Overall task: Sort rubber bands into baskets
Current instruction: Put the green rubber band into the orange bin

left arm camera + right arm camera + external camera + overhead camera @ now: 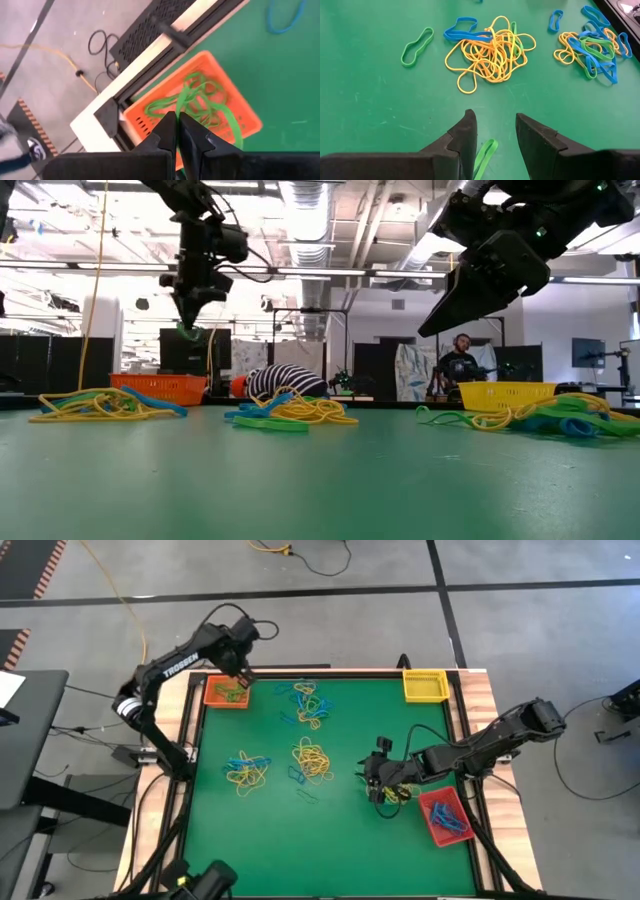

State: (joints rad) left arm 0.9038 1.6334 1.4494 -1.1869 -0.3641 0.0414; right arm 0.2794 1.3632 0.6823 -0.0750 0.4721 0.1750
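Note:
My left gripper (241, 680) hangs above the orange basket (226, 693) at the table's far left corner, shut on a green rubber band (183, 97). More green bands (210, 107) lie in that basket. My right gripper (492, 120) hovers open over the mat near the red basket (446, 816), which holds blue bands. A single green band (485, 154) lies on the mat under its fingers, untouched. Mixed piles of yellow, blue and green bands (311, 760) lie on the mat. The yellow basket (425, 685) stands at the far right. My left gripper pinches one green rubber band (188, 332) between its two fingertips, coming from above and pointing steeply down. The band (181, 102) runs down from the tips toward the orange basket. I cannot tell whether its lower end rests among the bands there.
Further band piles lie at the far middle (308, 703), at the left middle (247, 770) and beside the right gripper (397, 795). A loose green band (417, 46) lies near the middle pile. Black rails (480, 690) edge the green mat. A person (462, 365) sits in the room beyond.

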